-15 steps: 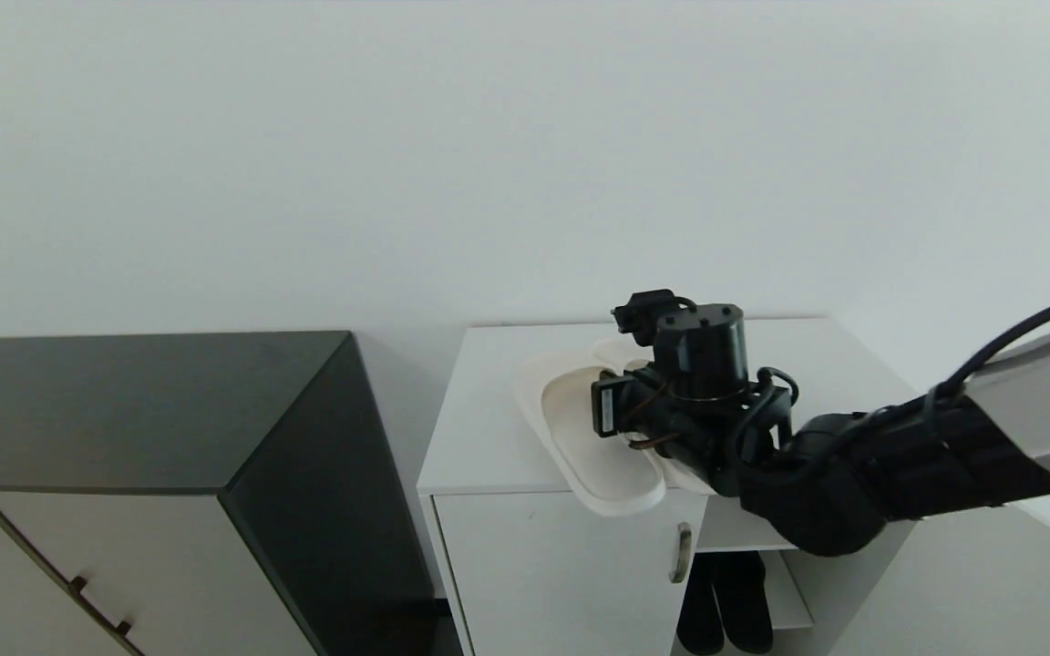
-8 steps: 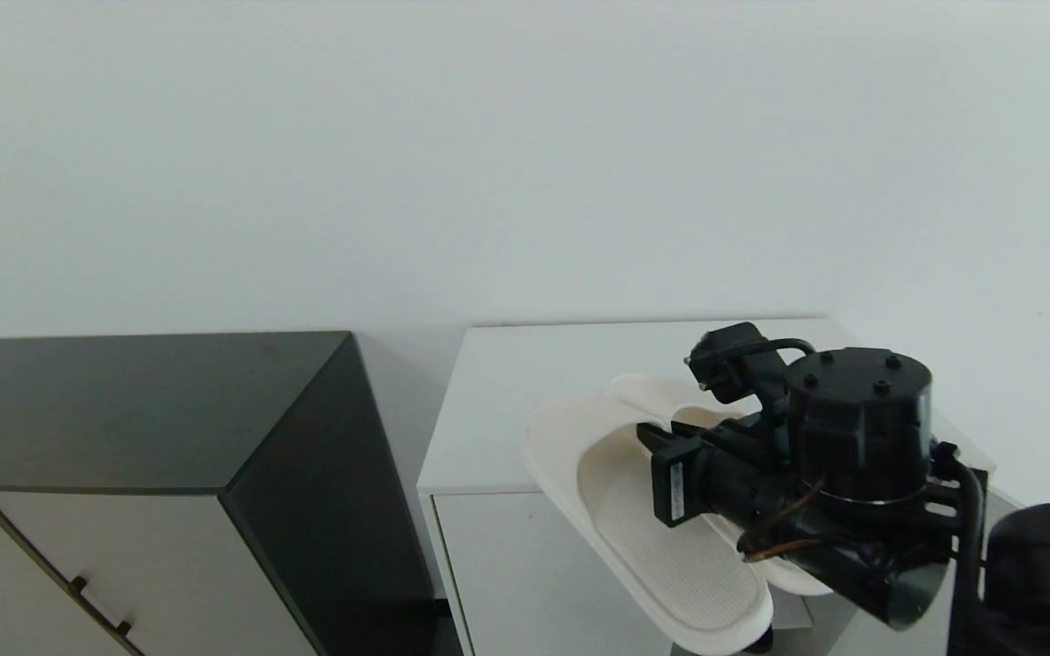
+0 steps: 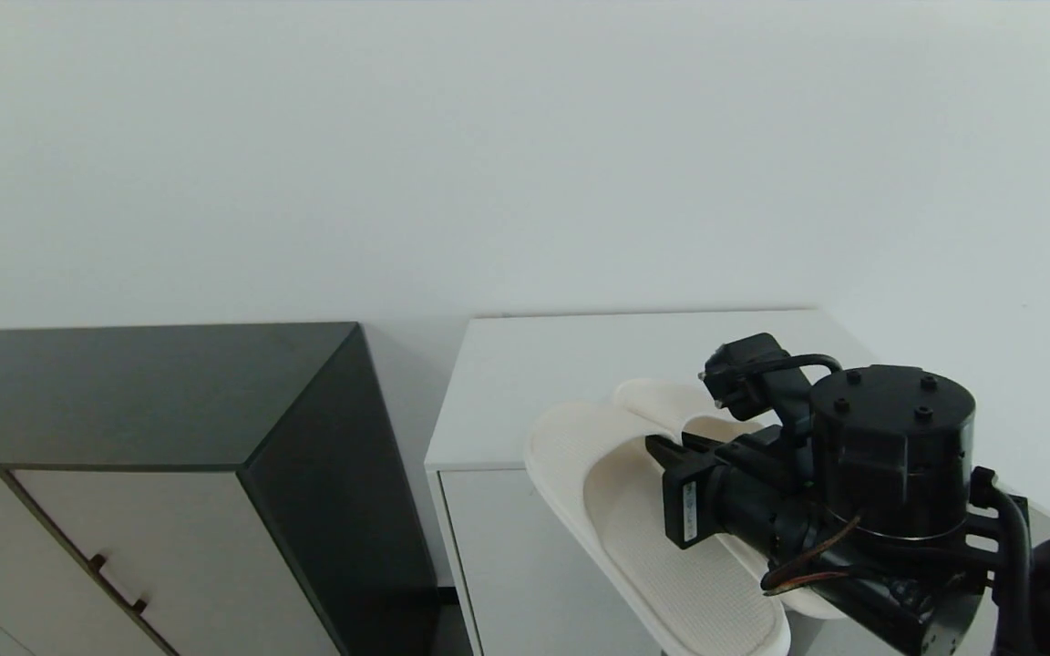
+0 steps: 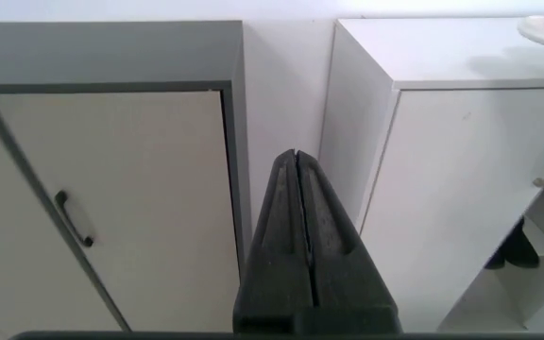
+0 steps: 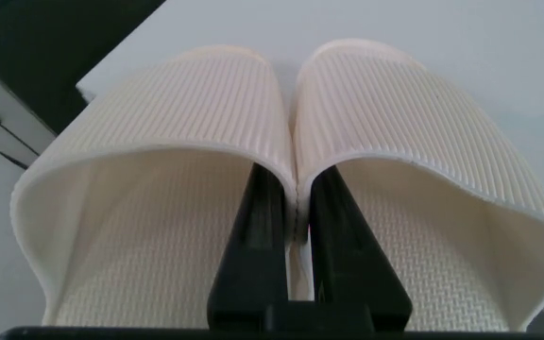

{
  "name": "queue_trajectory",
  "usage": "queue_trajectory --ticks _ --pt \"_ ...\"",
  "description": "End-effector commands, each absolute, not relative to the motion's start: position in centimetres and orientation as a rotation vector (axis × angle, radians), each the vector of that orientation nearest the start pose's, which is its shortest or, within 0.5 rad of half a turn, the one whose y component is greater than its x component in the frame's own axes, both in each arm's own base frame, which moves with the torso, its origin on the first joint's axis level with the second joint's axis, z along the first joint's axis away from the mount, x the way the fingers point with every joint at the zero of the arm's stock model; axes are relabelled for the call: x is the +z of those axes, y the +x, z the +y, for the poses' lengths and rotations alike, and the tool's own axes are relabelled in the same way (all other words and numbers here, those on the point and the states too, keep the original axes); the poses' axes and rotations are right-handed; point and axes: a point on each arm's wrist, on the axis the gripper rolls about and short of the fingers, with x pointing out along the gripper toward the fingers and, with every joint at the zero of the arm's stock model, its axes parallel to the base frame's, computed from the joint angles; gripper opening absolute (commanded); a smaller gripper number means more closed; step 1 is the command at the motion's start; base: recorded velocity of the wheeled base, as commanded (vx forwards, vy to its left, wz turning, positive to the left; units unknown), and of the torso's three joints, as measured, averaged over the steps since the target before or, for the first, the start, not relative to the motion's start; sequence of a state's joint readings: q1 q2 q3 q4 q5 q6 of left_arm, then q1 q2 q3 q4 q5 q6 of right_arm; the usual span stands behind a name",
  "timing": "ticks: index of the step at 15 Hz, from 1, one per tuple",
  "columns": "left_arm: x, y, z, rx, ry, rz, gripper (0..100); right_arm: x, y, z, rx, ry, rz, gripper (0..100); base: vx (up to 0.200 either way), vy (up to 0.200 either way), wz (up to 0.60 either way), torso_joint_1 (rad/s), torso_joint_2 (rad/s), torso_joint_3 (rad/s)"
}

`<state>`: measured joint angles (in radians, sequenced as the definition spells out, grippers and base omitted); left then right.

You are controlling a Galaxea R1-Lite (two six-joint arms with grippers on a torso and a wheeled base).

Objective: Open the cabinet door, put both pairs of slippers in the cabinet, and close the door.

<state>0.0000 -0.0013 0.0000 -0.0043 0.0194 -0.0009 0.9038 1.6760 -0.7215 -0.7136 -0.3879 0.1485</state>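
Clamped by the right gripper (image 5: 291, 203) at lower right of the head view: cream slippers (image 3: 662, 556) (pinched by their inner straps), overlapping the white cabinet's (image 3: 580, 364) front edge. Left gripper (image 4: 297, 161) pressed together, empty.

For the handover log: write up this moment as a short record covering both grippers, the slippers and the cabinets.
right gripper: shut on the cream slippers, one finger inside each, pinching their inner walls together
cream slippers: held as a pair at the front edge of the white cabinet
left gripper: shut, empty, facing the gap between dark cabinet and white cabinet
black slippers: inside the white cabinet, low down
white cabinet: interior partly open to view
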Motion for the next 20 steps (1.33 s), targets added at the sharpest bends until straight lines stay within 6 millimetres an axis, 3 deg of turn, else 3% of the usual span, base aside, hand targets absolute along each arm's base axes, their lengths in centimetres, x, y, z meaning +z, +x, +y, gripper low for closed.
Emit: queue_trajectory --ticks 1,9,16,20 --pt "7.60 -2.28 0.04 0.020 -0.002 -0.005 0 17.19 18.86 22.56 0.496 -0.009 0.242 0 -0.200 0.000 0.00 -0.017 0.00 0.002" --pt "7.60 -2.28 0.04 0.020 -0.002 -0.005 0 16.94 18.82 22.51 0.494 -0.010 0.240 0 -0.200 0.000 0.00 -0.001 0.00 0.001" --pt "7.60 -2.28 0.04 0.020 -0.002 -0.005 0 16.62 18.46 22.63 0.507 -0.022 0.244 0 0.000 0.000 0.00 0.000 0.00 0.000" --pt "7.58 -2.28 0.04 0.020 0.000 -0.003 0 16.63 18.43 22.66 0.507 -0.021 0.243 0 0.000 -0.200 0.00 0.000 0.00 0.001"
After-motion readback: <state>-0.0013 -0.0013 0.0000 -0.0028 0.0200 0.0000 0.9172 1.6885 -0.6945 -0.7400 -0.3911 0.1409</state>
